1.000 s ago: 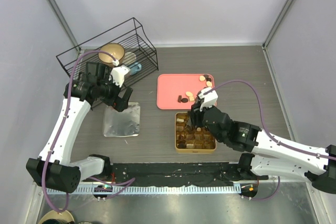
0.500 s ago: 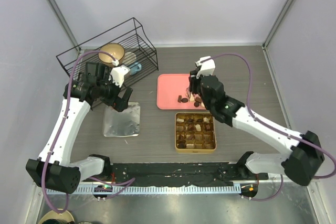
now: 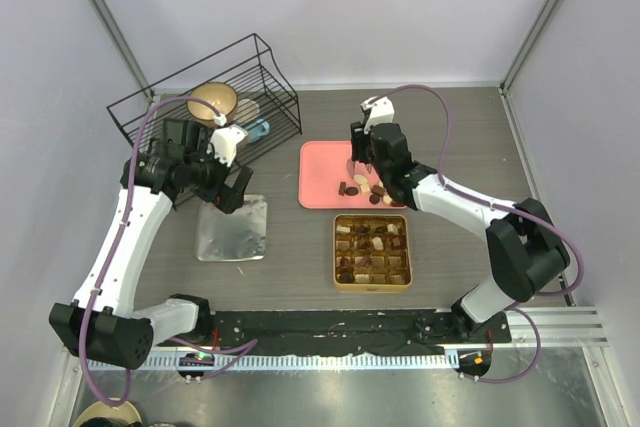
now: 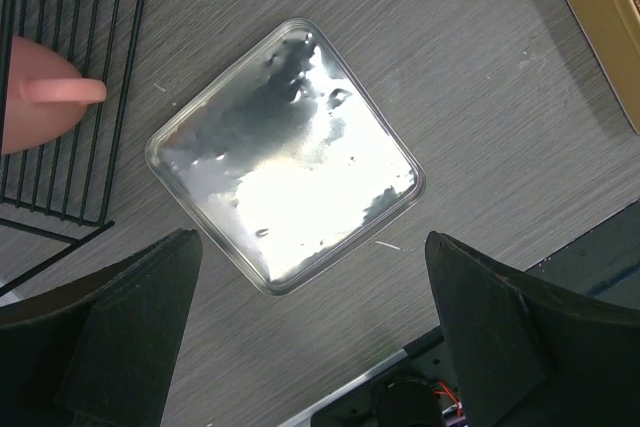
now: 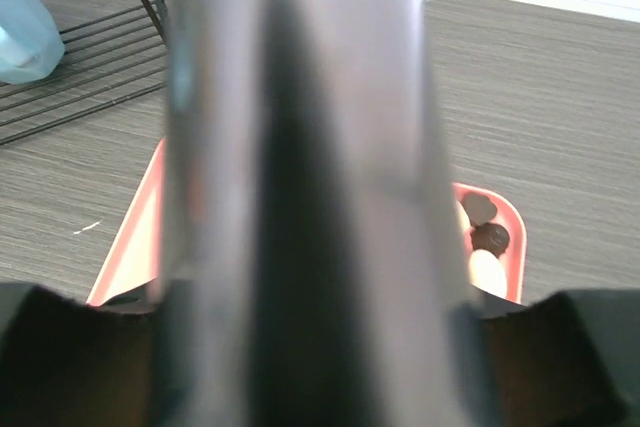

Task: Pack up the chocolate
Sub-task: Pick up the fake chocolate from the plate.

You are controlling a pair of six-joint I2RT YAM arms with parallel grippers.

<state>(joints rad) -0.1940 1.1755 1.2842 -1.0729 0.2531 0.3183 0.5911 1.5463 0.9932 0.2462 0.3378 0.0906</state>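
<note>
Left pincer point(image 4: 310, 242): spread wide over silver tray point(image 4: 290, 157) | right pincer point(image 3: 361, 163): above chocolate point(image 3: 350, 188) on pink tray point(image 3: 318, 169), grip cannot be told

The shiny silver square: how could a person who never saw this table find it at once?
Start at the black wire rack at the far left. Nearer than it, below the left gripper, lies the flat silver square. Unlike the gold tin to its right, it is mirror-bright and has no grid.
</note>
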